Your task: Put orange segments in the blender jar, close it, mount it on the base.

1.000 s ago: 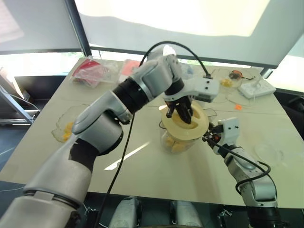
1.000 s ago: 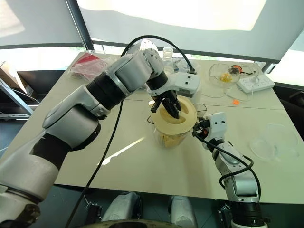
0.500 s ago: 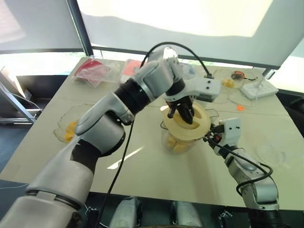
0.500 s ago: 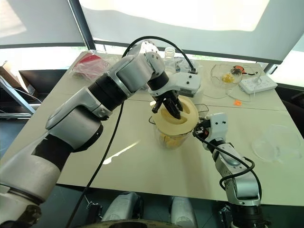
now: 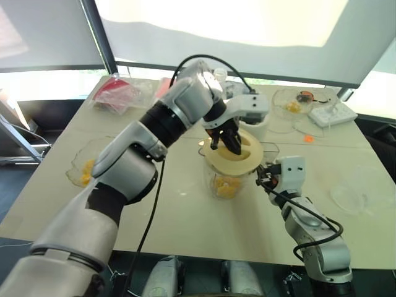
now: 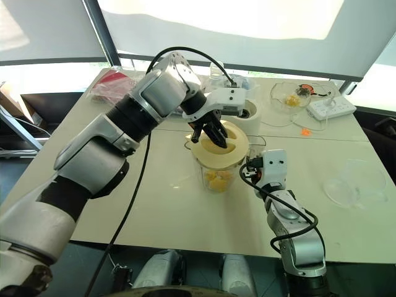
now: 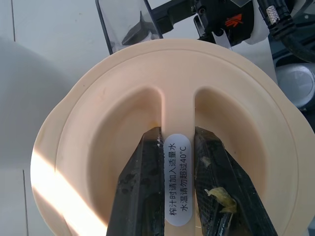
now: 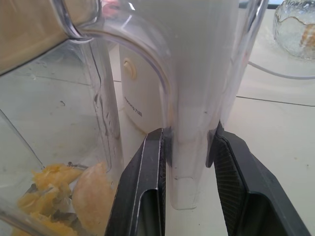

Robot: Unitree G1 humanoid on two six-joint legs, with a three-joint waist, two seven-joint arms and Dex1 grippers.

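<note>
— Blender jar (image 6: 218, 170): where did it stand, and what was in it?

— It stood on the table (image 6: 154, 204) just in front of the base (image 6: 246, 117), with orange segments (image 6: 216, 179) lying at its bottom. The pale-yellow lid (image 6: 218, 147) sat on its mouth.

— Which step did that look like?

— Closing. The left gripper (image 7: 176, 187) had its jaws clamped on the lid's central ridge, and the right gripper (image 8: 187, 182) had its jaws closed on the jar's handle (image 8: 197, 123), apparently steadying it.

— How were the arms posed?

— The left arm reached across from the left and angled steeply down onto the lid. The right forearm lay low over the table, its gripper pointing almost level at the handle.

— And the next move?

— Probably seating the lid fully, which would call for pressing or twisting while the handle was held. After that the jar would have to be lifted onto the base's dark socket (image 6: 242, 113).
</note>
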